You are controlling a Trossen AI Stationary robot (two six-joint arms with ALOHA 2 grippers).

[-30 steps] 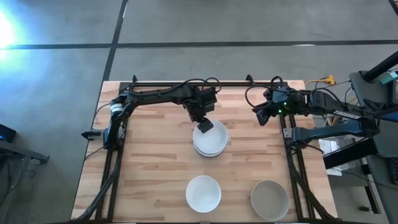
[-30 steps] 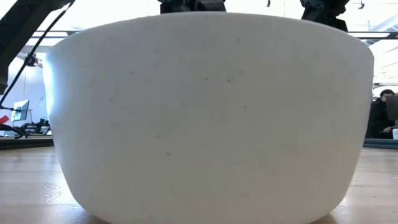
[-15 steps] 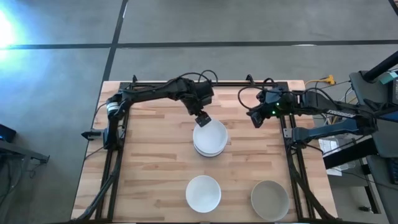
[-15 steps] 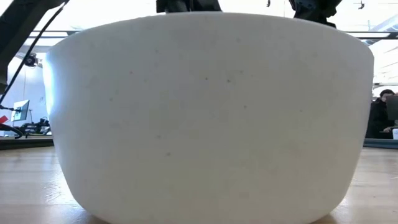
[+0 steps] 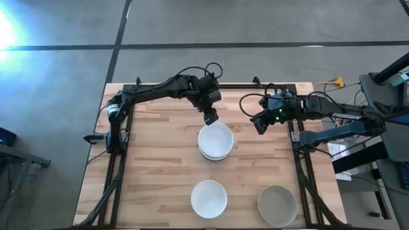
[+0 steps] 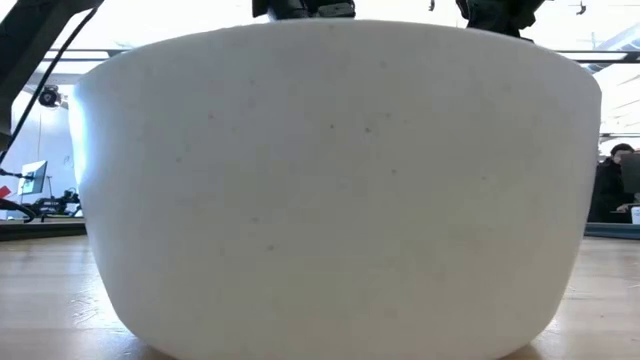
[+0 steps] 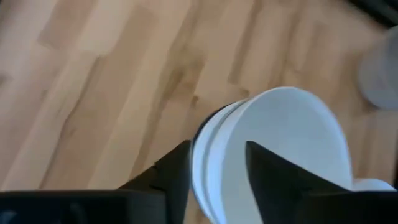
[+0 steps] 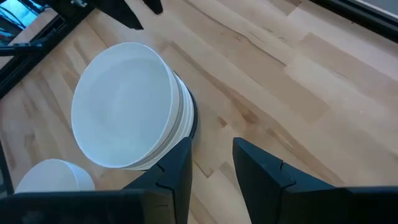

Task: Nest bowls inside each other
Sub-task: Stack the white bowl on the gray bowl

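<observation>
A stack of nested white bowls (image 5: 215,142) stands on its base at the table's middle; it also shows in the left wrist view (image 7: 273,149) and the right wrist view (image 8: 127,106). A single white bowl (image 5: 209,198) stands near the front edge and fills the low view (image 6: 330,180). A grey-beige bowl (image 5: 277,204) stands at the front right. My left gripper (image 5: 211,117) (image 7: 217,177) is open, just off the stack's far rim. My right gripper (image 5: 259,124) (image 8: 208,171) is open and empty, to the right of the stack.
Black frame rails (image 5: 217,85) run along the table's far edge and down both sides. Bare wood (image 5: 160,160) lies left of the stack and between the stack and the front bowls.
My left gripper has drawn back from the stack's far rim toward the table's far edge and now stands clear of it. My right gripper has moved toward the table's left, nearer the stack. The bowls have stayed where they were.
</observation>
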